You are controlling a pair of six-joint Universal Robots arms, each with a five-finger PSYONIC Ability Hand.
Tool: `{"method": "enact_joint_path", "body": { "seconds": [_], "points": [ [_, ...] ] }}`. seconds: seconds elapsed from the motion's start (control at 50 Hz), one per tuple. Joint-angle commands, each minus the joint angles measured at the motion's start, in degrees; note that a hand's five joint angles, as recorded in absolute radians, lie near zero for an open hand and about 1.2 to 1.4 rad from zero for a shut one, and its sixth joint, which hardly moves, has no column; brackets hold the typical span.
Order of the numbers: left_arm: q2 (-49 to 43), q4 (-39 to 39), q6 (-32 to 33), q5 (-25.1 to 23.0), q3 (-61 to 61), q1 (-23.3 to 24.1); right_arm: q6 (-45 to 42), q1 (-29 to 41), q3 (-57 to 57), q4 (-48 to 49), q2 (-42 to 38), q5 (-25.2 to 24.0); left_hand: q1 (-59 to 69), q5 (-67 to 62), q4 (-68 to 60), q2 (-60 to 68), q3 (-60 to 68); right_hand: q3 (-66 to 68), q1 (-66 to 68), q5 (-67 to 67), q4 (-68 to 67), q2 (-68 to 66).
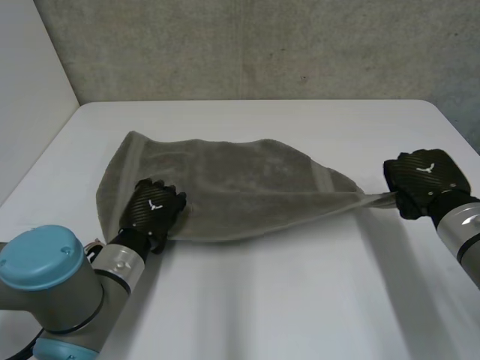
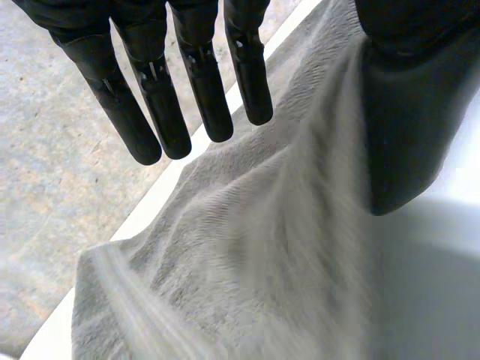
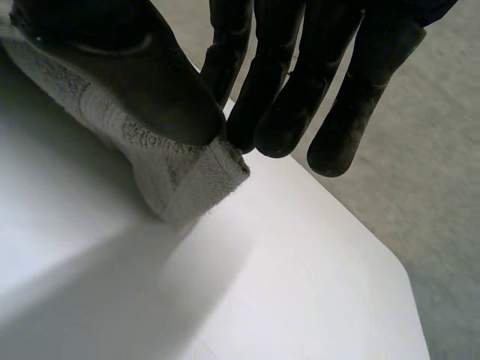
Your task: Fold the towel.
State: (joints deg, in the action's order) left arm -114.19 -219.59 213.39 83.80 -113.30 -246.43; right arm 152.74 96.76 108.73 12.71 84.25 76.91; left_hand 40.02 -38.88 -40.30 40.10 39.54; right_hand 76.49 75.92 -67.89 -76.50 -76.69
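Note:
A grey towel (image 1: pixel 240 187) lies crumpled across the middle of the white table (image 1: pixel 285 300), its right corner drawn out into a point. My right hand (image 1: pixel 426 178) holds that corner; in the right wrist view the thumb pinches the hemmed towel corner (image 3: pixel 180 172) against the fingers (image 3: pixel 285 97). My left hand (image 1: pixel 154 208) rests at the towel's near-left edge. Its fingers (image 2: pixel 187 75) are straight and spread away from the thumb, with the towel (image 2: pixel 262 247) lying loose below the palm.
A grey wall (image 1: pixel 262 45) runs behind the table's far edge. The table's left edge (image 1: pixel 45 150) slopes away beside the left arm. Bare white surface stretches in front of the towel. Grey floor (image 3: pixel 435 165) lies beyond the table's rim at the right hand.

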Motion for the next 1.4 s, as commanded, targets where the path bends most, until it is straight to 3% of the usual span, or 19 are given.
{"method": "enact_joint_path", "body": {
  "seconds": [0.02, 0.12, 0.3, 0.46, 0.48, 0.62, 0.72, 0.78, 0.9, 0.98, 1.06, 1.16, 1.2, 1.24, 1.26, 1.3, 1.32, 1.36, 1.4],
  "points": [
    [2.13, 0.13, 0.09, 4.17, -2.10, -0.37, 1.15, -0.96, -0.19, -0.15, -0.14, 0.78, -5.25, 14.11, 5.52, -5.32, -4.76, 3.51, 4.08, -2.11, -3.50, -3.31],
    [2.13, 0.22, 0.18, 11.19, -2.10, -4.05, 0.98, -1.05, -0.28, -0.06, -0.22, 0.87, -4.41, 13.27, 4.69, -4.48, -3.93, 3.51, 4.08, -2.11, -3.50, -3.31],
    [2.75, 1.27, 0.18, 12.26, -2.45, -8.54, 0.98, -1.58, -0.36, -0.06, 0.04, 0.96, -0.54, 9.40, 0.81, -0.61, -0.05, 3.51, 4.08, -2.11, -3.50, -3.31],
    [5.91, 5.84, -0.17, 11.91, -4.21, -8.89, 0.98, -1.58, -0.45, -0.15, 0.04, 1.04, 29.23, -20.38, -28.96, 29.16, 29.72, 3.51, 4.08, -2.11, -3.50, -3.31],
    [6.95, 6.97, -0.17, 11.82, -4.47, -8.81, 0.98, -1.58, -0.54, -0.23, 0.13, 1.04, 39.87, -31.01, -39.59, 39.80, 40.35, 3.51, 4.08, -2.11, -3.50, -3.31],
    [17.07, 12.70, -0.26, 8.22, -2.80, -8.81, 1.33, -1.40, -3.25, -1.02, 4.42, 1.22, 39.98, -31.12, -39.70, 39.90, 40.46, 3.51, 4.08, -2.11, -3.50, -3.31],
    [32.33, 18.48, -0.52, 2.95, 4.03, -10.21, 0.98, -1.49, -7.04, -4.10, 11.82, 0.78, 39.98, -31.12, -39.70, 39.90, 40.46, 3.51, 4.08, -2.11, -3.50, -3.31],
    [35.27, 20.61, -0.52, 2.86, 6.51, -11.00, 0.89, -2.10, -11.88, -9.46, 15.51, -0.54, 39.98, -31.12, -39.70, 39.90, 40.46, 3.51, 4.08, -2.11, -3.50, -3.31],
    [39.84, 33.00, -0.43, 2.06, 15.66, -11.36, 0.28, -5.09, -23.27, -24.54, 17.27, -6.50, 39.98, -31.12, -39.70, 39.90, 40.46, 3.51, 4.08, -2.11, -3.50, -3.31],
    [39.40, 40.71, -0.26, -1.61, 18.29, -11.88, -0.60, -5.88, -28.75, -31.08, 16.56, -9.77, 39.98, -31.12, -39.70, 39.90, 40.46, 3.51, 4.08, -2.11, -3.50, -3.31],
    [35.44, 42.58, 0.01, -4.70, 19.26, -12.41, -4.98, -7.20, -33.22, -37.05, 11.93, -11.52, 39.98, -31.12, -39.70, 39.90, 40.46, 3.51, 4.08, -2.11, -3.50, -3.31],
    [25.25, 43.19, 0.62, -6.02, 23.21, -12.67, -11.06, -3.25, -38.68, -39.43, 2.50, -8.97, 39.98, -31.12, -39.70, 39.90, 40.46, 3.51, 4.08, -2.11, -3.50, -3.31],
    [18.08, 43.89, 1.76, -6.02, 28.63, -12.59, -13.00, -0.35, -41.23, -39.61, -1.10, -6.87, 39.98, -31.12, -39.70, 39.90, 40.46, 3.51, 4.08, -2.11, -3.50, -3.31],
    [14.21, 44.33, 2.55, -6.02, 32.49, -12.67, -16.06, 4.82, -48.75, -39.26, -9.06, -0.66, 39.98, -31.12, -39.70, 39.90, 40.46, 3.51, 4.08, -2.11, -3.50, -3.31],
    [14.17, 44.34, 2.56, -6.02, 32.53, -12.67, -16.07, 4.84, -48.79, -39.26, -9.10, -0.63, 39.98, -31.12, -39.70, 39.90, 40.46, 3.51, 4.08, -2.11, -3.50, -3.31],
    [7.00, 45.21, 5.09, -5.15, 44.15, -12.06, -20.18, 7.38, -60.07, -38.91, -16.80, 5.76, 39.98, -31.12, -39.70, 39.90, 40.46, 3.51, 4.08, -2.11, -3.50, -3.31],
    [6.96, 45.22, 5.10, -5.14, 44.22, -12.06, -20.20, 7.39, -60.13, -38.91, -16.84, 5.79, 39.98, -31.12, -39.70, 39.90, 40.46, 3.51, 4.08, -2.11, -3.50, -3.31],
    [3.37, 44.43, 5.29, -2.52, 57.61, -11.01, -20.64, 8.88, -75.60, -34.54, -23.31, 9.73, 39.98, -31.12, -39.70, 39.90, 40.46, 3.51, 4.08, -2.11, -3.50, -3.31],
    [2.58, 42.51, 3.97, -0.59, 63.41, -10.22, -18.99, 9.84, -82.12, -29.64, -25.52, 10.96, 39.98, -31.12, -39.70, 39.90, 40.46, 3.51, 4.08, -2.11, -3.50, -3.31]
  ]
}}
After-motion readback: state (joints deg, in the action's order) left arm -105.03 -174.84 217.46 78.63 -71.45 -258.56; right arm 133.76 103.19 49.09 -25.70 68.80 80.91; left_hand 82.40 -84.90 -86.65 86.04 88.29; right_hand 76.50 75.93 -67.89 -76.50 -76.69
